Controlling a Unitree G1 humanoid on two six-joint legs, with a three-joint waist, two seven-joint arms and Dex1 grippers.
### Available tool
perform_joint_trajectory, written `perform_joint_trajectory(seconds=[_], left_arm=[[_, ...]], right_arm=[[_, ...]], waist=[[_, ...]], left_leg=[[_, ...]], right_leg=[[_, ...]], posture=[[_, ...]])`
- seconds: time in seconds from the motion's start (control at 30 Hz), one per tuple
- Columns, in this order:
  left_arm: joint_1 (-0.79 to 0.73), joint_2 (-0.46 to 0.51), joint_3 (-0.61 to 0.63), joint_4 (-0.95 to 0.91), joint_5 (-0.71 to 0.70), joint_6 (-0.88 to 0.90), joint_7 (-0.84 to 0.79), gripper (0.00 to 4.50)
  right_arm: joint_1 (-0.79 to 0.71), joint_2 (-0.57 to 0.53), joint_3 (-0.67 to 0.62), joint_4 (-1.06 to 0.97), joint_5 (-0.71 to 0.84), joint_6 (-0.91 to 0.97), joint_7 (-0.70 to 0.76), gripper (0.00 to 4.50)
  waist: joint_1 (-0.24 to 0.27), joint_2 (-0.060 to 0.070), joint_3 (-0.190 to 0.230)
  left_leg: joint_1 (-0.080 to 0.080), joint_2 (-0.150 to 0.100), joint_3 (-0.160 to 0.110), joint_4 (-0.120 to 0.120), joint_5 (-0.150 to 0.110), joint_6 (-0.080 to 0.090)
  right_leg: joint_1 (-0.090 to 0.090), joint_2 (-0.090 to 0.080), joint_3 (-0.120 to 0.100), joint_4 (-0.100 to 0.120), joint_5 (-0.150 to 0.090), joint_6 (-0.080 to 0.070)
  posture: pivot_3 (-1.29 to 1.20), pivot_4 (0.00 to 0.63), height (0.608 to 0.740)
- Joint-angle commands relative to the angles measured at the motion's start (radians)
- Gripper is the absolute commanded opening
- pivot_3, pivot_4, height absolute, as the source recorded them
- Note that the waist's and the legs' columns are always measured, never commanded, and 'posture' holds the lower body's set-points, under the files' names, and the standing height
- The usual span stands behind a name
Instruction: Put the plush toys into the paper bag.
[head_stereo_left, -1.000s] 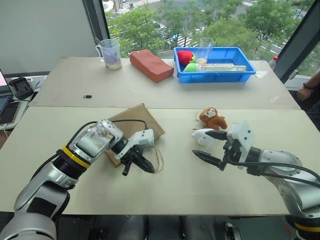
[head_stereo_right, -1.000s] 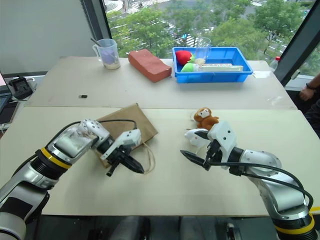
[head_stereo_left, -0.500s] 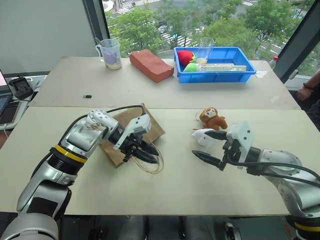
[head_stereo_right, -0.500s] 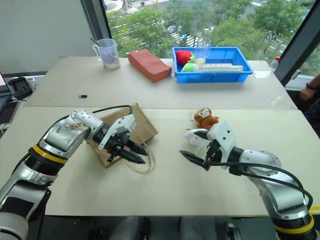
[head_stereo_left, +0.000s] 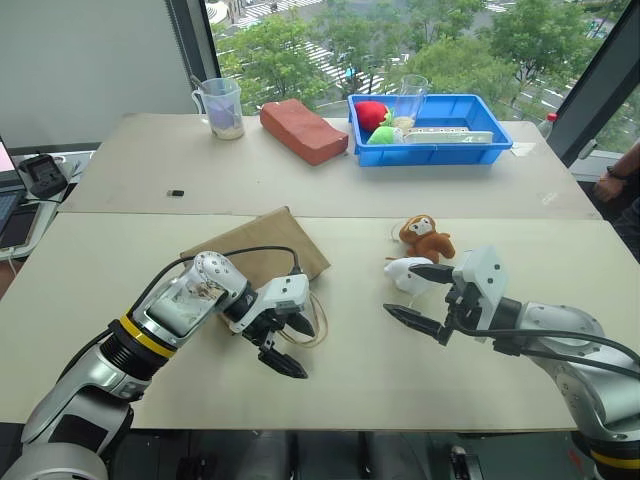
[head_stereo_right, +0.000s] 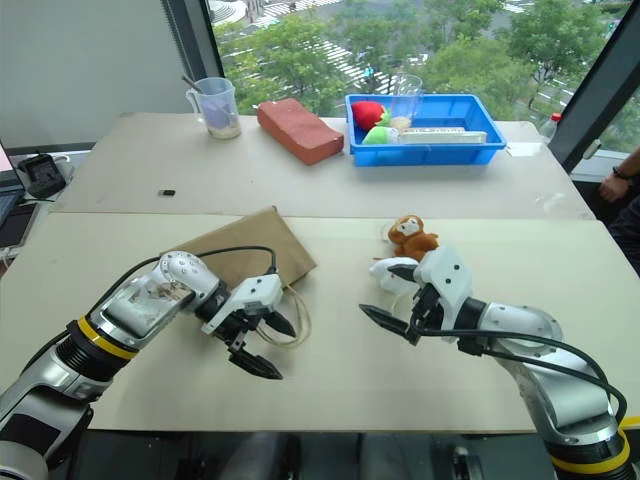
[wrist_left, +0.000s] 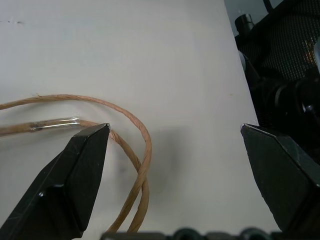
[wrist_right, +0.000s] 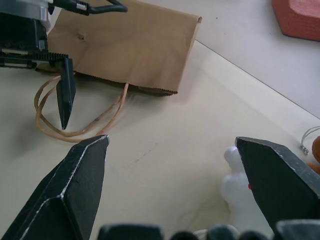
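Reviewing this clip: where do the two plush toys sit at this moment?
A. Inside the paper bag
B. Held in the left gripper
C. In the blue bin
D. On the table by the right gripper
D: the brown monkey and the white toy lie on the table beside the open right gripper, apart from the flat paper bag.

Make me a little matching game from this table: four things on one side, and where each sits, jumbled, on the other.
Things:
1. monkey
2. paper bag
3. brick
4. red toy

Places:
a. in the blue bin
b. lying flat by the left pincer
c. beside the white toy
d. near the beaker

Pairs: 1-c, 2-b, 3-d, 4-a
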Motion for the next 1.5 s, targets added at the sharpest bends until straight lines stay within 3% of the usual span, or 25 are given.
perform_joint_trajectory(seconds=[0.03,0.07,0.17,0.43,0.7,0.87,0.97,1.17,1.33,1.5], left_arm=[[-0.002,-0.012,-0.007,-0.007,-0.013,-0.007,-0.025,4.47],[-0.003,-0.013,-0.009,-0.007,-0.014,-0.009,-0.032,4.47],[-0.005,-0.007,-0.029,0.0,0.009,-0.02,-0.04,3.62],[-0.046,-0.02,0.027,0.067,0.001,-0.026,-0.031,0.02],[-0.189,-0.001,0.236,0.149,-0.14,-0.018,-0.105,0.02],[-0.224,0.012,0.287,0.178,-0.162,-0.04,-0.128,0.02],[-0.236,-0.005,0.3,0.215,-0.159,-0.064,-0.113,0.0],[-0.26,-0.046,0.333,0.236,-0.18,-0.056,-0.089,0.0],[-0.273,-0.063,0.353,0.239,-0.201,-0.038,-0.09,0.0],[-0.295,-0.083,0.371,0.257,-0.217,-0.034,-0.073,0.0]], right_arm=[[0.003,-0.003,-0.039,-0.037,0.019,0.008,-0.01,4.5],[0.002,-0.002,-0.039,-0.037,0.019,0.01,-0.011,4.5],[-0.003,0.0,-0.038,-0.034,0.018,0.011,-0.014,4.5],[-0.01,0.003,-0.036,-0.028,0.016,0.008,-0.016,4.5],[-0.002,-0.002,-0.014,-0.026,-0.001,-0.01,-0.003,4.5],[-0.055,0.045,0.06,0.0,-0.028,-0.036,-0.002,4.5],[-0.123,0.107,0.098,0.021,-0.022,-0.024,-0.015,3.72],[-0.232,0.255,0.218,0.083,-0.061,-0.023,-0.054,1.65],[-0.323,0.409,0.283,0.274,-0.11,-0.082,-0.078,0.02],[-0.403,0.523,0.311,0.474,-0.161,-0.172,-0.081,0.02]], waist=[[0.0,0.0,0.0],[0.0,0.0,0.0],[-0.001,0.0,0.0],[0.0,0.0,0.0],[0.001,0.0,0.0],[-0.005,0.0,0.0],[-0.008,0.0,0.0],[-0.01,0.0,0.0],[-0.019,0.0,0.0],[-0.019,0.0,0.0]], left_leg=[[0.0,0.0,0.0,0.0,0.0,0.0],[0.0,0.0,0.0,0.0,0.0,0.0],[0.0,0.0,0.0,0.0,0.0,0.0],[0.0,0.0,0.0,0.0,0.0,0.0],[-0.001,0.0,0.0,0.001,0.0,0.0],[0.0,0.0,0.0,-0.001,0.0,0.0],[0.0,0.0,0.0,0.0,0.0,0.0],[0.0,0.0,-0.001,0.0,0.0,0.0],[-0.001,-0.002,-0.001,0.0,0.0,0.0],[-0.001,-0.002,-0.002,0.0,0.0,-0.001]], right_leg=[[0.0,0.0,0.0,0.0,0.0,0.0],[0.0,0.0,0.0,0.0,0.0,0.0],[0.0,0.0,0.0,0.0,0.0,0.0],[0.0,0.0,0.0,0.0,0.0,0.0],[0.0,0.0,-0.001,0.0,0.0,0.0],[0.0,0.001,-0.001,0.0,0.0,0.0],[0.0,0.0,0.0,0.0,0.0,0.0],[-0.001,0.001,-0.001,0.002,0.0,0.0],[-0.002,0.0,-0.001,0.007,0.0,0.0],[-0.004,0.0,-0.002,0.01,0.0,0.0]], posture=[[0.0,0.15,0.74],[0.0,0.15,0.74],[0.0,0.15,0.74],[0.0,0.15,0.74],[0.0,0.15,0.74],[0.0,0.15,0.74],[0.0,0.15,0.74],[0.0,0.15,0.74],[0.0,0.15,0.74],[0.0,0.15,0.74]])
